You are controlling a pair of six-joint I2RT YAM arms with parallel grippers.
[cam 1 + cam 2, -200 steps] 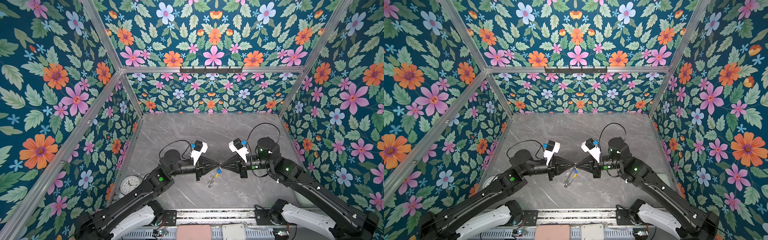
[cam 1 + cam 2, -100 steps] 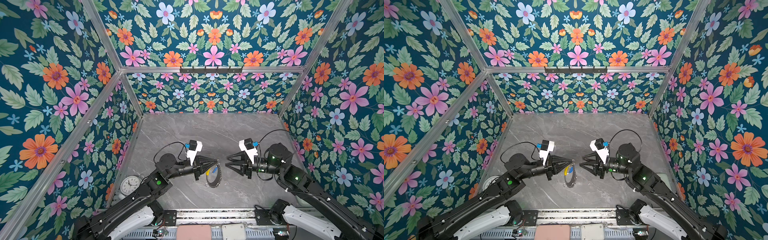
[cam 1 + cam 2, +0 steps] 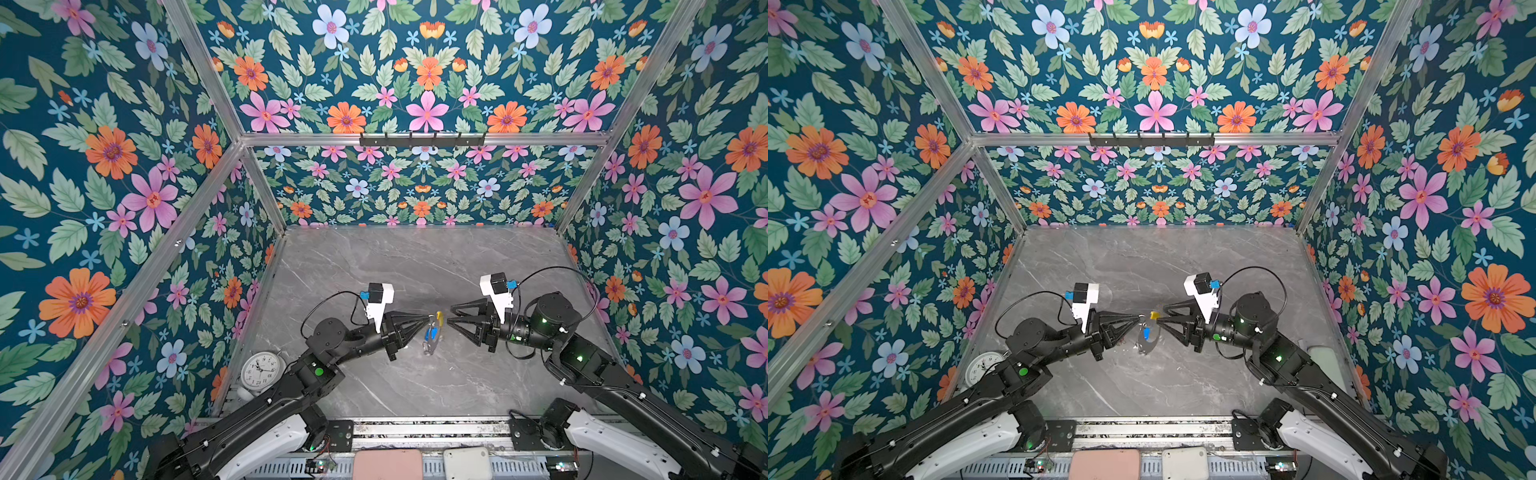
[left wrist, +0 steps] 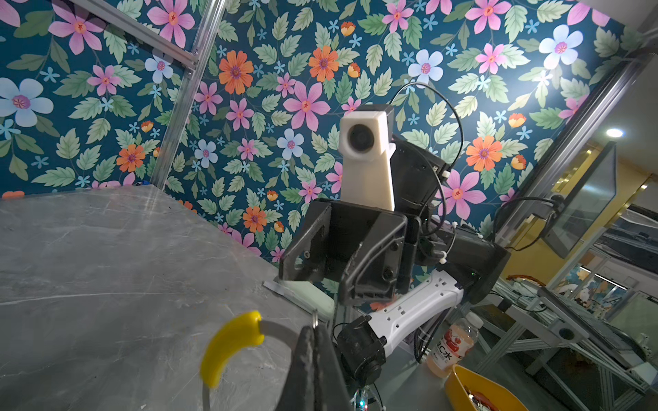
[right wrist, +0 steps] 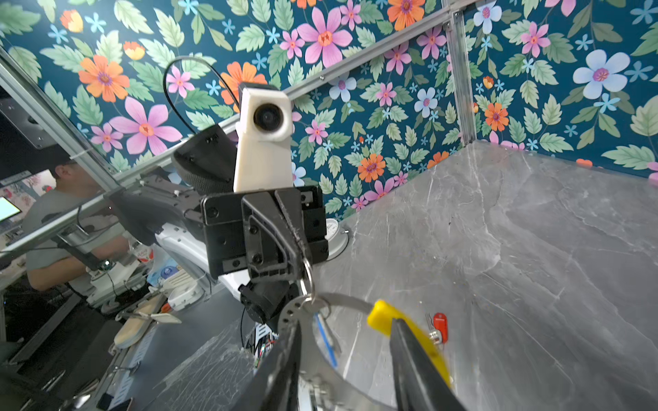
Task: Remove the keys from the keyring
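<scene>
**Keyring hung from the left tool over mid-counter; right tool open beside it.**

The left tool [image 3: 429, 318] is clamped tight on a small silver metal loop [image 5: 307, 274] at the rim of the large, thin grey-silver metal keyring [image 3: 432, 344]. The keyring hangs at 6 o'clock from that tip in both top views, near the middle of the grey marble-look counter [image 3: 415, 266]. Its yellow plastic arc [image 3: 439, 318] rides at the ring's 12 to 1 o'clock. The right tool [image 3: 449, 316] sits at 3 o'clock of the arc, jaws parted moderately and just beside it; I cannot tell whether they touch. The small blue-tagged key [image 3: 428, 333] dangles within the ring. The small red-tagged key [image 5: 439, 325] lies on the counter, off the ring. A round white alarm clock [image 3: 261, 370] stands at the counter's 8 o'clock edge.
</scene>
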